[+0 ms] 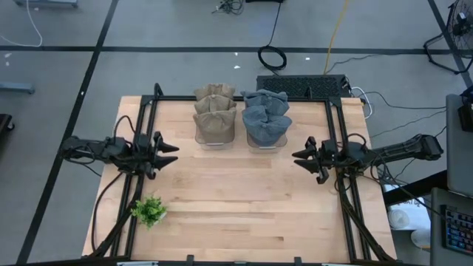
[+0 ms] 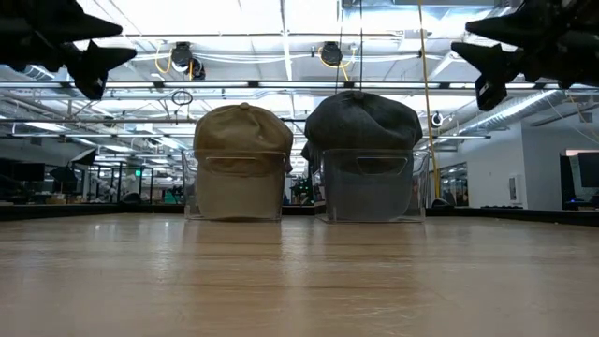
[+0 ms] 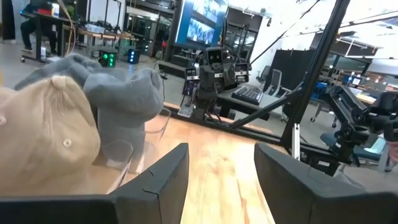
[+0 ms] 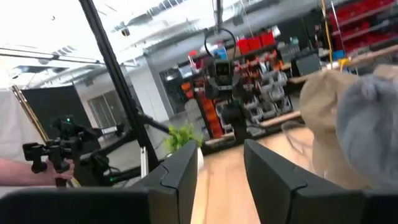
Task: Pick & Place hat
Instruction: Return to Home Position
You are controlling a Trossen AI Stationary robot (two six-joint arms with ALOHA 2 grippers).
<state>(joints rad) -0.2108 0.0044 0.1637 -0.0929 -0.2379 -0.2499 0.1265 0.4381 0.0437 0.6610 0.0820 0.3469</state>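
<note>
High view, left bin (image 1: 214, 142) brown caps (image 1: 215, 112), right bin (image 1: 264, 145) grey caps (image 1: 265, 114), left fingers (image 1: 167, 148), right fingers (image 1: 301, 155) spread.

Caps (image 1: 215, 111) in side-by-side bins (image 1: 215, 142), perhaps stacked

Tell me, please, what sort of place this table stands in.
Likely a robotics lab in an open industrial hall: exposed ceiling lights, a large screen, stocked parts shelves, cables across the floor.
</note>
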